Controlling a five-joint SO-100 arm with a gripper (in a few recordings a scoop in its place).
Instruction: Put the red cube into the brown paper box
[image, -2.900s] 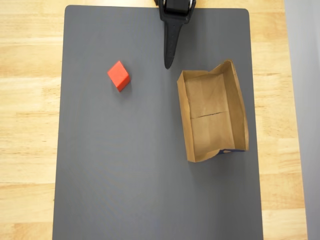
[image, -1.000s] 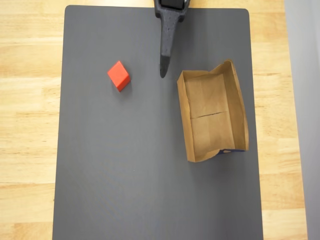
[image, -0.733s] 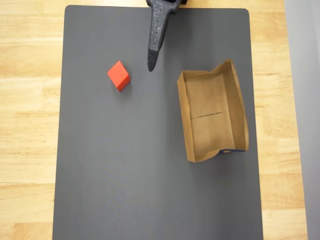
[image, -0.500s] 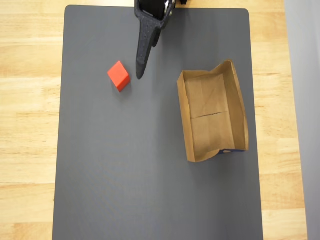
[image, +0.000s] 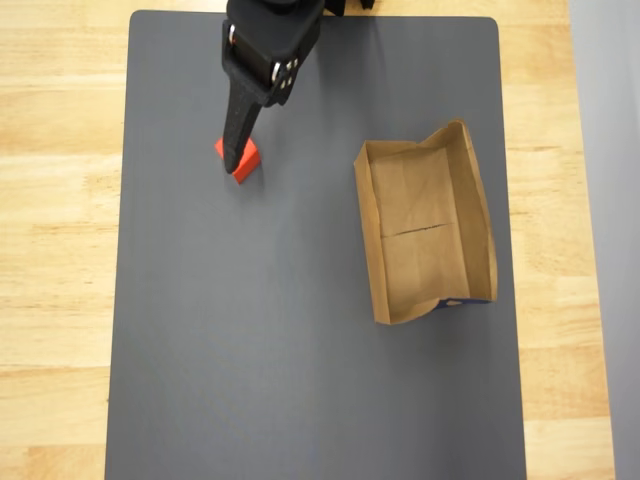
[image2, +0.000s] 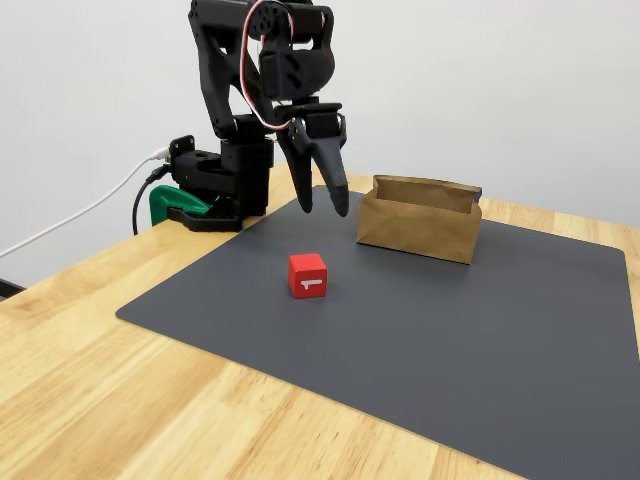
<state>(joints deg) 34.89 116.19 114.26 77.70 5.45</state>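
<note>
Pale wooden table (image2: 90, 390) against a plain white wall, covered across the middle by a dark grey rectangular mat (image: 300, 330) that marks out the working area. Lying flat on that mat, toward the far left in the overhead view: the small bright red cube (image2: 307, 274), a white mark on its near face in the fixed view, one corner turned toward the arm's base. Free on all sides, so open to a grasp from above.

Still moving toward the cube, the black two-finger gripper (image2: 324, 201), fingers pointing down and parted by a modest gap, nothing between them. Well clear of the cube in height by the fixed view, though the overhead view has one fingertip covering part of the cube's top. Not yet lined up for a straight descent, jaws either side of the block.

Off to the right in the overhead view, well apart from the cube: the shallow tan kraft-paper box (image: 427, 232), open side up, crease across its floor, a bit of blue at its near edge, nothing in it. Bare mat between cube and box, so an unobstructed carry across. Thin, uneven walls; likely to buckle or shift if bumped, hence a release from above rather than a push inside.
</note>
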